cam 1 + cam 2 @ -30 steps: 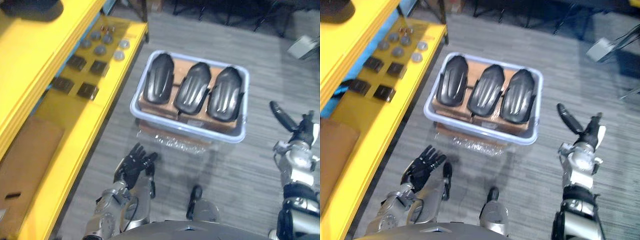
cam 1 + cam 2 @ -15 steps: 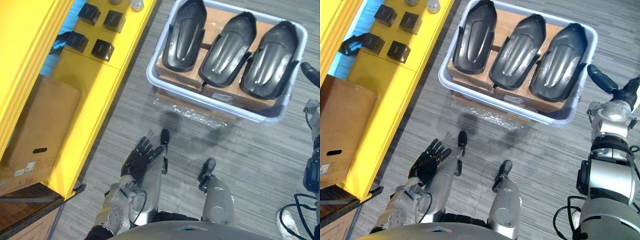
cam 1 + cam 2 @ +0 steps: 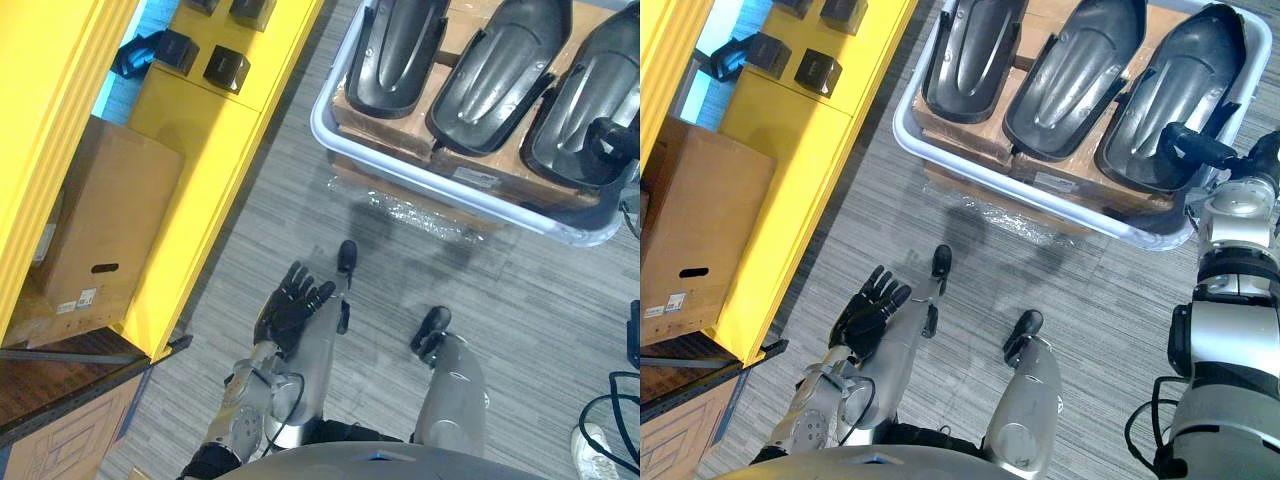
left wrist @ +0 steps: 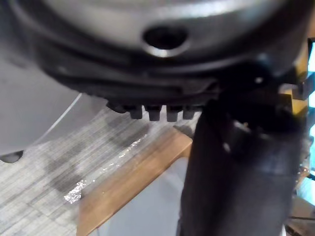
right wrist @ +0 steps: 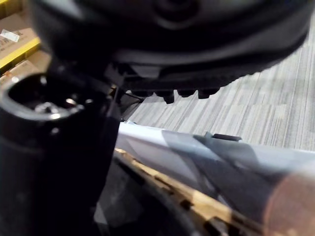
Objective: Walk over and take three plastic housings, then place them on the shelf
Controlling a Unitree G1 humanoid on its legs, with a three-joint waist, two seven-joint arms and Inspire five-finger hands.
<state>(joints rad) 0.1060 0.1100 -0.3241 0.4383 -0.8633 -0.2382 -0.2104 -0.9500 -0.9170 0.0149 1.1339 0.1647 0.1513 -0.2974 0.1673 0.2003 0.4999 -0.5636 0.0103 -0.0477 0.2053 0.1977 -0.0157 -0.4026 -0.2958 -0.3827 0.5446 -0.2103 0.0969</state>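
Three black plastic housings lie side by side on cardboard inside a pale blue bin (image 3: 902,130) on the floor: the left one (image 3: 970,45), the middle one (image 3: 1075,65) and the right one (image 3: 1185,85). My right hand (image 3: 1200,150) reaches over the bin's right end, just above the near end of the right housing, with fingers straight and nothing held. My left hand (image 3: 290,312) hangs low over the grey floor, well short of the bin, with its fingers spread open and empty.
A yellow shelf (image 3: 200,150) runs along the left, carrying small black blocks (image 3: 225,68). A cardboard box (image 3: 100,230) sits on its lower level. Crinkled clear wrap (image 3: 420,215) shows under the bin's near side. A dark wooden surface (image 3: 50,375) is at lower left.
The camera has moved closer, so the bin and shelf sit nearer and higher. My right hand has come from beside the bin to over its right end. The left hand stays low.
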